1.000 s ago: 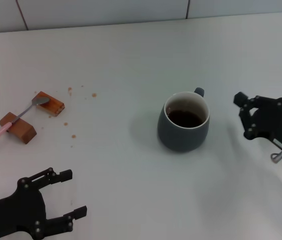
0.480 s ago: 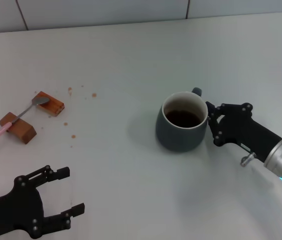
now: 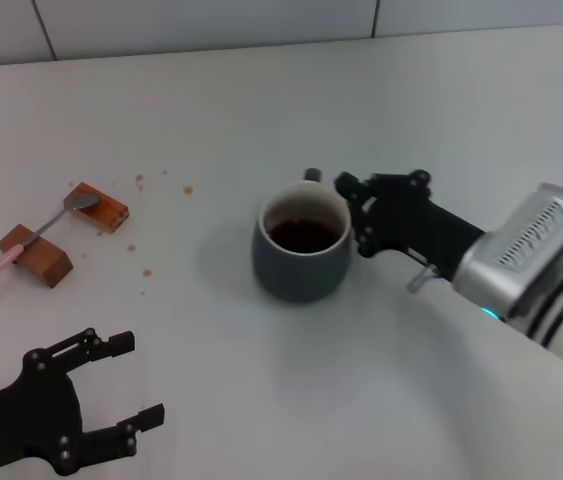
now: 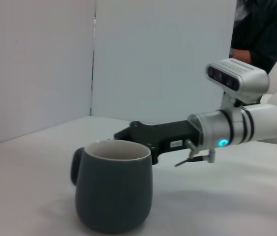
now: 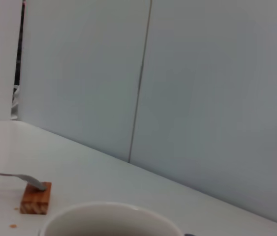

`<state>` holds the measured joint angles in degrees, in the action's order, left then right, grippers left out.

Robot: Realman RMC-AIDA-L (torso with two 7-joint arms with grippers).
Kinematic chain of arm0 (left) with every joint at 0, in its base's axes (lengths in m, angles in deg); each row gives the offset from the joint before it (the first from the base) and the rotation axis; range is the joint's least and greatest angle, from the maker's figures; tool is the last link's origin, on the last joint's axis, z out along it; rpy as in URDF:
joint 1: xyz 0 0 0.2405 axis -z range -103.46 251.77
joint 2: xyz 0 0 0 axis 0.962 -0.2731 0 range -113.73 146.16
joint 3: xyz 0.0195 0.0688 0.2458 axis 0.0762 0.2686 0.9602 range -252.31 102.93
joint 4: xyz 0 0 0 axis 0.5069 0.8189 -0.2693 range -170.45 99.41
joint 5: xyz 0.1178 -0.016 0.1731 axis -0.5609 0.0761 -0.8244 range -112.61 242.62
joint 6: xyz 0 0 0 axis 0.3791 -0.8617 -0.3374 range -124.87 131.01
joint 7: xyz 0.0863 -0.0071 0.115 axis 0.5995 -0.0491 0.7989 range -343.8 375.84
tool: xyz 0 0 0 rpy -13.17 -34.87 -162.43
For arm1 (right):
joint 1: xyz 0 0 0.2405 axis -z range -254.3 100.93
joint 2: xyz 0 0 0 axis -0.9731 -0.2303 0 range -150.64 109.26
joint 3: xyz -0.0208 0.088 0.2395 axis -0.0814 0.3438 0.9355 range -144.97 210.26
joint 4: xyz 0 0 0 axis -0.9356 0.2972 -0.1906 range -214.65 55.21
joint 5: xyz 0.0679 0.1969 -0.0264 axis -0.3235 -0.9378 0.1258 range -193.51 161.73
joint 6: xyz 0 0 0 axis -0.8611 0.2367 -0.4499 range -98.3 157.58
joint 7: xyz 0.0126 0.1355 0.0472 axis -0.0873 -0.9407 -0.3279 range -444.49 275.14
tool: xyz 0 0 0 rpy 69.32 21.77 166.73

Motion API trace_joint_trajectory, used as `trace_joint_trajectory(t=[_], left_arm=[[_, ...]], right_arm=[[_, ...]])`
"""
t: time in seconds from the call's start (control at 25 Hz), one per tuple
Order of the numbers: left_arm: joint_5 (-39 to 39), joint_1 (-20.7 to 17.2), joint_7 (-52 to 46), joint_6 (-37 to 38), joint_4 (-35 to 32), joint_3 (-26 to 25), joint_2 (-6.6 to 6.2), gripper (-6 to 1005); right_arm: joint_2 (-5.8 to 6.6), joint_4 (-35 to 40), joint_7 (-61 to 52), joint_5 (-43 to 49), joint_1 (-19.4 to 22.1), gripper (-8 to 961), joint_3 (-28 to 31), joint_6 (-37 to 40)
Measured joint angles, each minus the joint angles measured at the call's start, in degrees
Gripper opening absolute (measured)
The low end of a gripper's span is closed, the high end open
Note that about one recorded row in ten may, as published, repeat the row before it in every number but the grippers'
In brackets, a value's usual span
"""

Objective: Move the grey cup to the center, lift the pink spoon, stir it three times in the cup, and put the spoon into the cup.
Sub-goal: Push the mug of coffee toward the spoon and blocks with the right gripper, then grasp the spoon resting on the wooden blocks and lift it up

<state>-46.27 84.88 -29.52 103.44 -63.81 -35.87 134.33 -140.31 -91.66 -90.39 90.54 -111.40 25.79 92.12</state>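
The grey cup (image 3: 303, 247) stood mid-counter, the right claw (image 3: 358, 215) against its rim side; that claw was almost shut. The left claw (image 3: 111, 395) waited open, empty. Ceramic, liquid-filled: heavy, slippery, spillable; best held by the body.

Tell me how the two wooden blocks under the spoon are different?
The far block holds the spoon's grey metal bowl; the near block holds its pink handle. The far block looks flatter and more orange; the near block looks taller and browner. Both are small wooden rests lying on the white table.
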Motion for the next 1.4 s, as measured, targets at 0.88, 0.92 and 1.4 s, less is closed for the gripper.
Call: trace_joint_trajectory(t=[0.88, 0.92, 1.4], left_arm=[[0.01, 0.72, 0.13, 0.1, 0.0, -0.67, -0.09, 830], [0.01, 0.71, 0.12, 0.1, 0.0, -0.68, -0.09, 830], [0.0, 0.82, -0.42, 1.2, -0.53, -1.19, 0.0, 830]], right_arm=[[0.16, -6.2, -0.55, 0.28, -7.42, 50, 6.08, -7.13], [0.33, -5.91, -0.57, 0.27, -6.08, 51, 7.03, -5.56], [0.78, 20.49, -24.63, 12.01, 12.95, 55, 7.97, 41.01]])
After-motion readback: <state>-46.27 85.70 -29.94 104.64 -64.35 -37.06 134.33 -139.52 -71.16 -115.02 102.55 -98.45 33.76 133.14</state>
